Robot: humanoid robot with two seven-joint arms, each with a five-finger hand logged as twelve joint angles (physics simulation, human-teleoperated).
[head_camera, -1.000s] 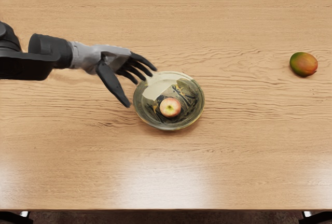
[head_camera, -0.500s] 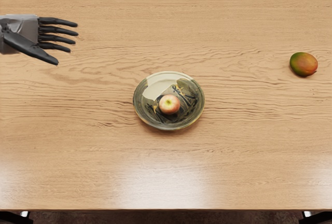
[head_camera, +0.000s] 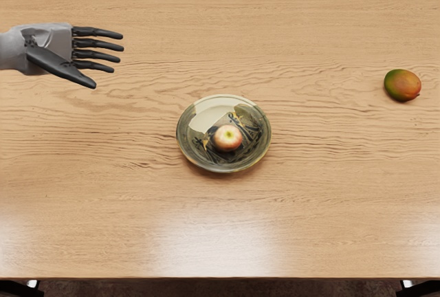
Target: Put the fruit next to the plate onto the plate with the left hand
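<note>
Looking down in the head view, the table [head_camera: 309, 207] carries a glassy plate [head_camera: 181, 132] at about its middle. An apple [head_camera: 227, 137] lies on the plate, close to its centre. The left hand [head_camera: 58, 51] hovers near the table's far-left corner, well apart from the plate and holding nothing. Its fingers [head_camera: 96, 34] are stretched out straight and slightly apart, pointing toward the right edge, and the thumb slants toward the near edge. A mango [head_camera: 402, 84] lies by the right edge toward the far side, well apart from the plate.
</note>
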